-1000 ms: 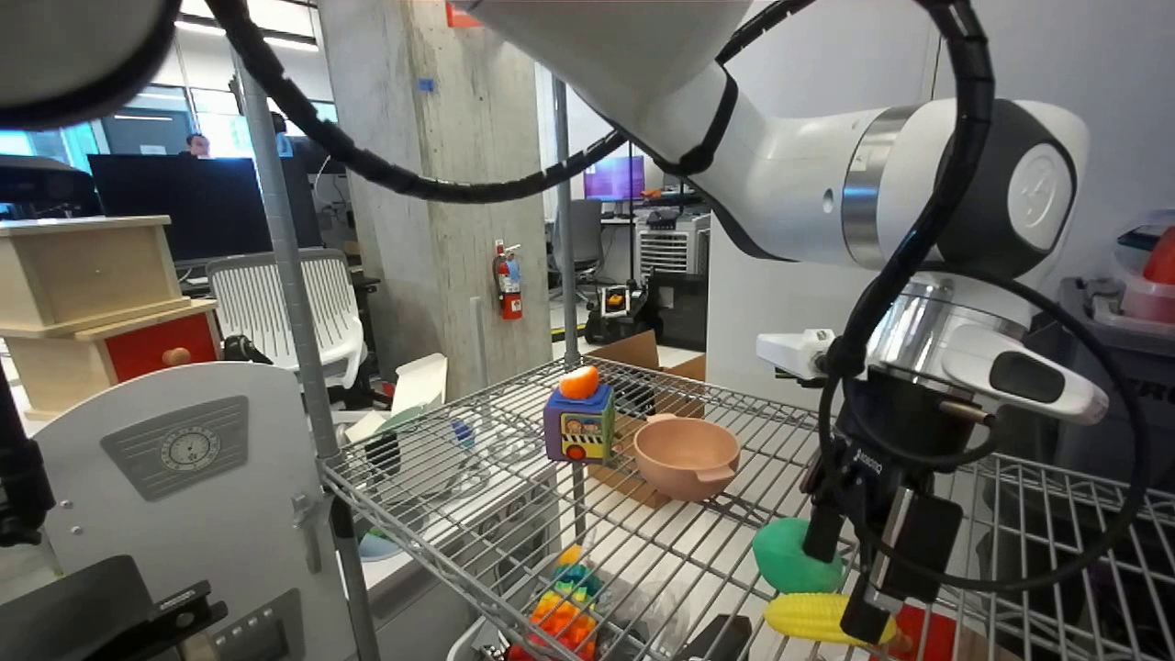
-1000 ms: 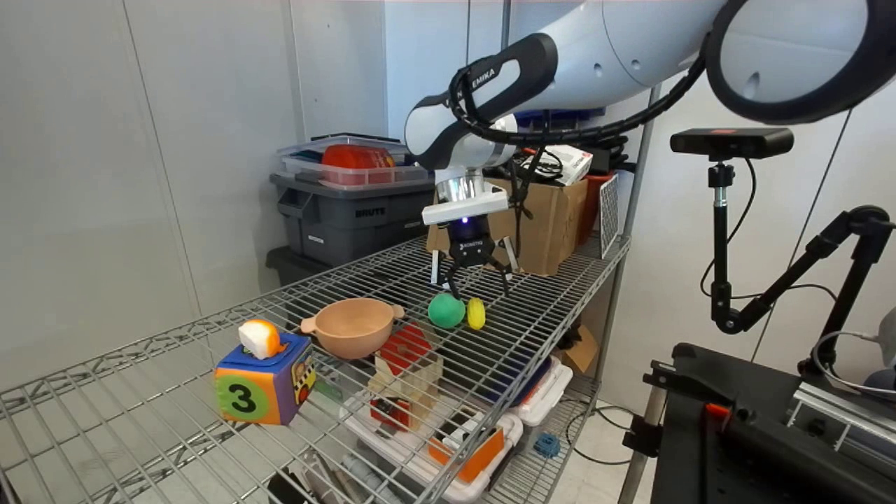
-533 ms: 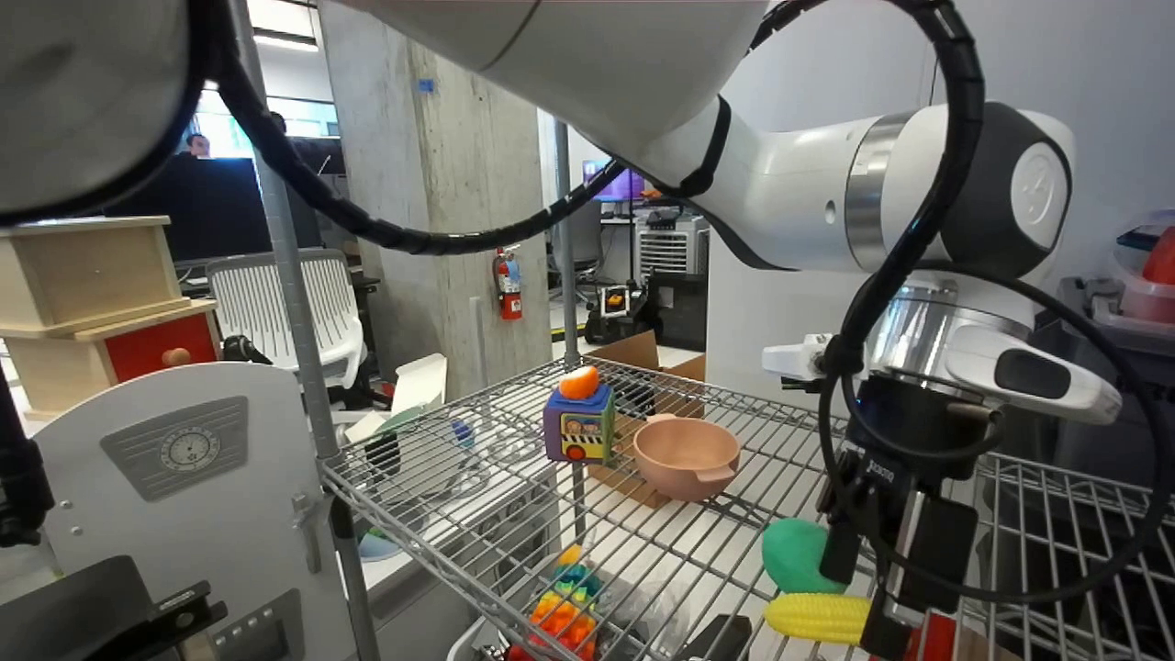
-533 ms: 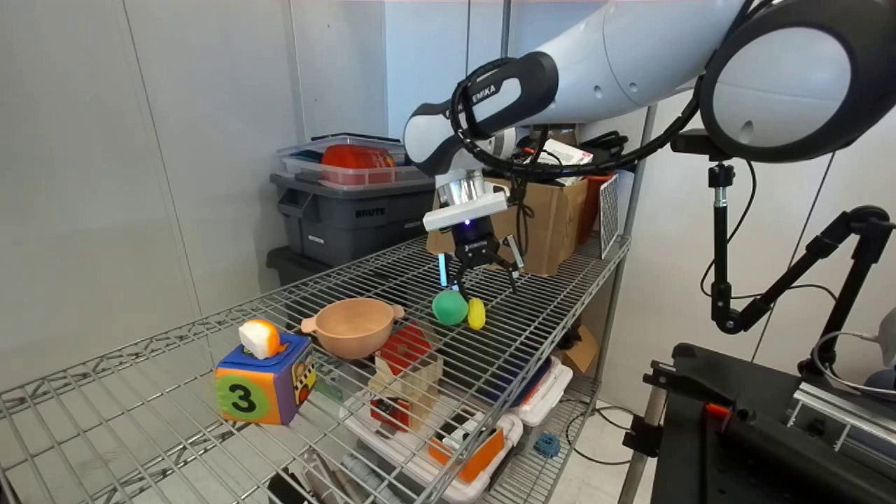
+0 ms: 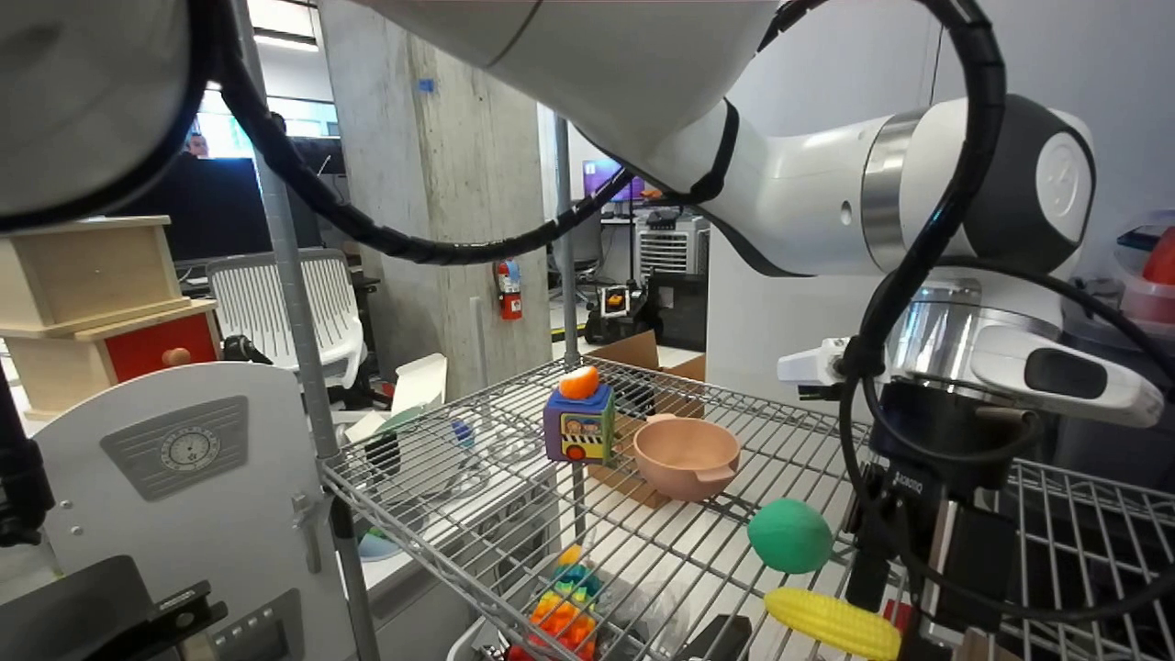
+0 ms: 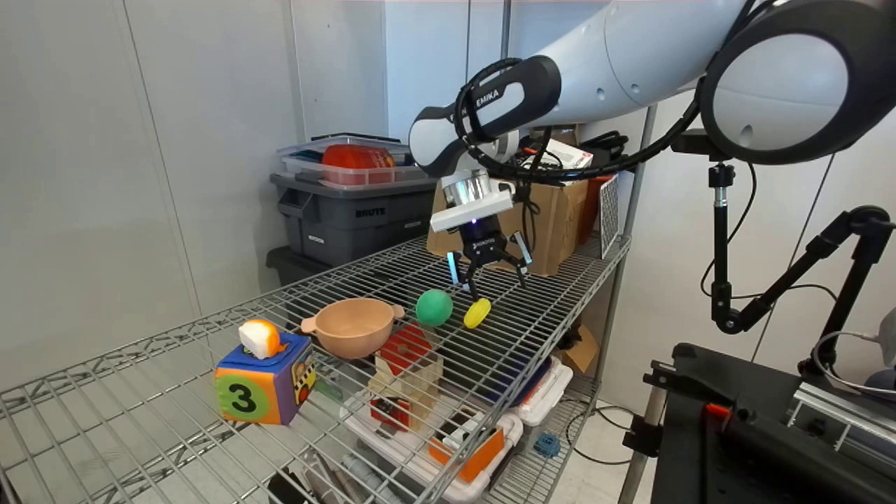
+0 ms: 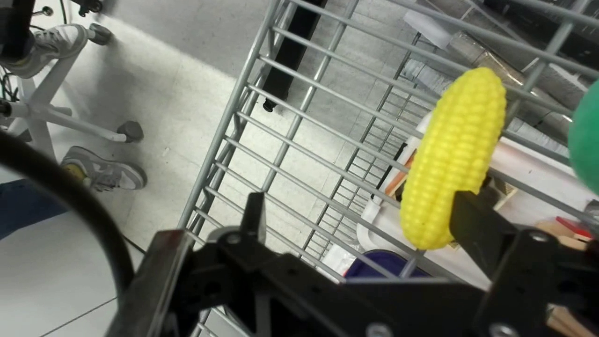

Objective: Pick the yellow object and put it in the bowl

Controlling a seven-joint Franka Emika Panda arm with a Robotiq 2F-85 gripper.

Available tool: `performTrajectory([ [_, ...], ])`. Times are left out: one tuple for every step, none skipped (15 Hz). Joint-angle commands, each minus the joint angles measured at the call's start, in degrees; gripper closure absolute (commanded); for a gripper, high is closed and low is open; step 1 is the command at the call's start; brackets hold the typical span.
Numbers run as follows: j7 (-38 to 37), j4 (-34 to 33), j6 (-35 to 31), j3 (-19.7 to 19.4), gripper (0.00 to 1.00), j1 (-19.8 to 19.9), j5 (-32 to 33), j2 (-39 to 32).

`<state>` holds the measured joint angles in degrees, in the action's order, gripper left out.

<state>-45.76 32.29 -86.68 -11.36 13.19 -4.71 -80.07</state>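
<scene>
Pale wall panels are seen in an exterior view behind a metal wire shelf, with a cardboard box at its far end and a grey tub marked BRUTE past its back edge. A tan bowl is set upright on the wires, beside a coloured block topped by an orange-and-white piece. Farther along, a green ball and the yellow object, shaped like an ear of corn, are laid near each other with a gap between. Close to the yellow object the gripper is held with its jaws apart.

In an exterior view, a concrete pillar is shown beyond the shelf. One end of the yellow object is seen right beside the gripper; the bowl is placed between block and ball, just beside the block.

In the wrist view, the floor and a grey shoe are shown past the shelf edge. The yellow object is stretched across the wires, part of its side covered by one finger; whether contact is made cannot be told. The opposite finger is set well apart from that one, and the ball is cut off by the edge of the view.
</scene>
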Motion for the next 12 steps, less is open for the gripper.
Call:
performTrajectory([
  [-1.5,-2.8,1.5,0.0,0.00,-0.2,-0.1,-1.3],
  [-1.6,-2.8,1.4,0.2,0.00,-0.2,-0.3,-1.2],
  [-1.8,-2.9,1.3,0.3,0.00,-0.3,-0.4,-1.3],
  [-2.0,-3.0,1.0,0.5,0.00,-0.3,-0.6,-1.4],
  [-2.2,-3.2,0.7,0.7,0.00,-0.4,-0.8,-1.5],
  [-2.5,-3.3,0.4,0.8,0.00,-0.4,-1.0,-1.6],
  [-2.8,-3.5,0.1,1.0,0.00,-0.4,-1.2,-1.8],
  [-3.0,-3.7,-0.1,1.2,0.00,-0.5,-1.3,-1.9],
  [-3.7,-7.2,0.8,2.3,0.00,0.1,-0.4,-4.2],
  [-4.1,-7.6,0.7,2.4,0.00,-0.1,-0.2,-4.8],
  [-4.8,-8.4,0.6,2.4,0.00,-0.3,0.1,-5.8],
  [-5.5,-9.0,0.7,2.4,0.00,-0.4,0.3,-6.6],
])
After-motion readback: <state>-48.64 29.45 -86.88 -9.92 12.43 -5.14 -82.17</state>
